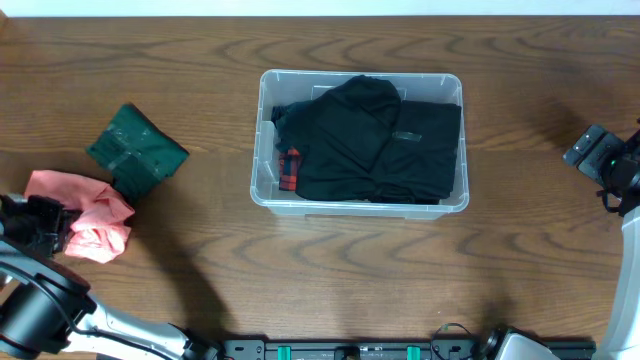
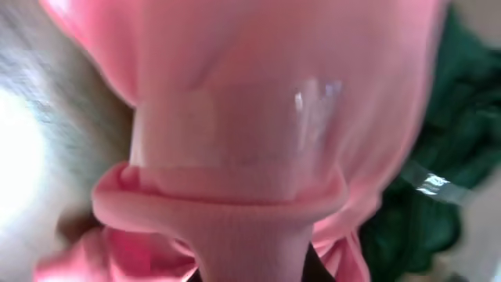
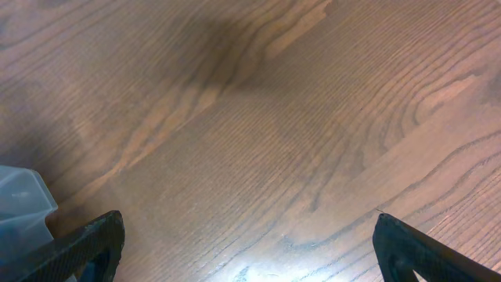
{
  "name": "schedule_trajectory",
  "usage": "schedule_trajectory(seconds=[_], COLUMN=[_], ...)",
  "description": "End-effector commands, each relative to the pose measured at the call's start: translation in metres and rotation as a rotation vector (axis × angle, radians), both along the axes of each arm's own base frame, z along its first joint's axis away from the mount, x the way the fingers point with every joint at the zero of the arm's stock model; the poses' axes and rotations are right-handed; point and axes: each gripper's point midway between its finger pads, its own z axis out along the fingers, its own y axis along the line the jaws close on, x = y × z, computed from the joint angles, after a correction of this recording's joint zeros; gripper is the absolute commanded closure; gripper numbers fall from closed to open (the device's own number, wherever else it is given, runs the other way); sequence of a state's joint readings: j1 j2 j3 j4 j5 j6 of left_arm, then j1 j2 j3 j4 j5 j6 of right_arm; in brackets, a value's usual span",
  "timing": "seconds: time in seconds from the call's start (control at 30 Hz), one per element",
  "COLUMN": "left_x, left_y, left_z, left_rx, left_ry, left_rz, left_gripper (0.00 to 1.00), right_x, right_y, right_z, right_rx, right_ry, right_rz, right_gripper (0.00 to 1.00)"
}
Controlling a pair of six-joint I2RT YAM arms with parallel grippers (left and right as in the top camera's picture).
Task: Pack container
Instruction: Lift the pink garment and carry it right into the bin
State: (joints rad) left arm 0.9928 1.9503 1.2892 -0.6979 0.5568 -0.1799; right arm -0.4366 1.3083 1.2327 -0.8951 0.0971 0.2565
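1. The container [image 1: 262,150], a clear plastic bin, sits on the wooden bench [image 1: 330,270] between the two end effectors. It lies well apart from the left end effector [image 1: 40,225] and somewhat nearer the right end effector [image 1: 600,150].

2. Black garments [image 1: 380,140] fill most of the container. A small red-and-black checked piece [image 1: 290,168] shows along the wall that faces the left end effector.

3. The left end effector sits at the edge of a crumpled pink garment [image 1: 88,215], on the side away from the container. In the left wrist view, the pink cloth [image 2: 258,117] fills the middle of the frame, blurred and bunched into folds. It hides the fingers, so the pictures do not show whether this end effector is clenched or released.

4. A folded dark green garment [image 1: 135,150] lies on the bench just beyond the pink one, seen from the left end effector, and their edges appear to touch. It shows as a green mass [image 2: 438,157] at the right edge of the left wrist view.

5. The right end effector [image 3: 250,251] is released. Its two dark fingers [image 3: 86,247] stand wide apart over bare wood with nothing between them.

6. In the right wrist view, a rounded corner of the container [image 3: 19,204] shows at the frame's left edge, just above that finger in the picture.
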Motion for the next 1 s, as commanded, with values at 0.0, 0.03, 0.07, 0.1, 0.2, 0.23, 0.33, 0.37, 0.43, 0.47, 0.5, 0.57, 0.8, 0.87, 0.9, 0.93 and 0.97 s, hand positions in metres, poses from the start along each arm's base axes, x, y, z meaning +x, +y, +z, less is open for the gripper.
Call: schedule_trajectory(seconds=[0.0, 0.03, 0.07, 0.1, 0.2, 0.23, 0.33, 0.37, 0.43, 0.47, 0.5, 0.57, 0.8, 0.87, 0.9, 0.93, 0.97], left_x=[0.019, 0.024, 0.03, 0.036, 0.054, 0.062, 0.081, 0.088, 0.097, 0.1, 0.103, 0.108, 0.123, 0.123, 0.122, 0.122, 0.122], left_y=[-0.008, -0.011, -0.016, -0.021, -0.053, -0.07, -0.128, -0.155, -0.206, -0.23, -0.254, -0.305, -0.444, -0.477, -0.495, -0.509, -0.521], left_z=[0.054, 0.068, 0.085, 0.1, 0.145, 0.16, 0.193, 0.204, 0.219, 0.224, 0.229, 0.237, 0.224, 0.217, 0.211, 0.205, 0.196], left_rx=[0.033, 0.047, 0.065, 0.08, 0.128, 0.15, 0.193, 0.203, 0.227, 0.233, 0.238, 0.245, 0.419, 0.427, 0.421, 0.411, 0.403], left_ry=[-0.164, -0.201, -0.246, -0.28, -0.375, -0.403, -0.477, -0.508, -0.563, -0.582, -0.606, -0.663, -0.77, -0.81, -0.829, -0.837, -0.837], left_rz=[-0.026, -0.039, -0.059, -0.076, -0.156, -0.205, -0.362, -0.434, -0.58, -0.641, -0.704, -0.836, -1.162, -1.241, -1.282, -1.307, -1.33], left_gripper=[0.94, 0.94, 0.94, 0.94, 0.94, 0.94, 0.94, 0.94, 0.94, 0.94, 0.94, 0.94, 0.94, 0.94, 0.94, 0.94, 0.94], right_x=[0.0, 0.0, 0.0, 0.0, 0.001, 0.001, 0.001, 0.001, 0.0, 0.0, 0.0, 0.0, 0.002, 0.002, 0.002, 0.002, 0.002], right_y=[0.0, 0.0, 0.0, 0.0, 0.0, 0.0, 0.0, 0.0, 0.0, 0.0, 0.0, 0.0, 0.002, 0.002, 0.002, 0.002, 0.002], right_z=[-0.001, -0.001, -0.001, -0.001, -0.001, -0.001, -0.001, -0.001, -0.001, -0.001, -0.001, -0.001, -0.001, -0.001, -0.001, -0.001, -0.001], right_rx=[0.006, 0.006, 0.005, 0.005, 0.004, 0.004, 0.004, 0.004, 0.005, 0.005, 0.005, 0.005, 0.018, 0.018, 0.018, 0.018, 0.018], right_ry=[-0.001, -0.001, -0.002, -0.002, -0.004, -0.004, -0.004, -0.004, -0.004, -0.003, -0.003, -0.003, -0.01, -0.01, -0.01, -0.01, -0.01], right_rz=[-0.007, -0.007, -0.007, -0.007, -0.007, -0.007, -0.007, -0.007, -0.007, -0.007, -0.007, -0.007, 0.004, 0.004, 0.003, 0.004, 0.004], right_gripper=[0.01, 0.01, 0.01, 0.01, 0.01, 0.01, 0.01, 0.01, 0.01, 0.01, 0.01, 0.01, 0.01, 0.01, 0.01, 0.01, 0.01])
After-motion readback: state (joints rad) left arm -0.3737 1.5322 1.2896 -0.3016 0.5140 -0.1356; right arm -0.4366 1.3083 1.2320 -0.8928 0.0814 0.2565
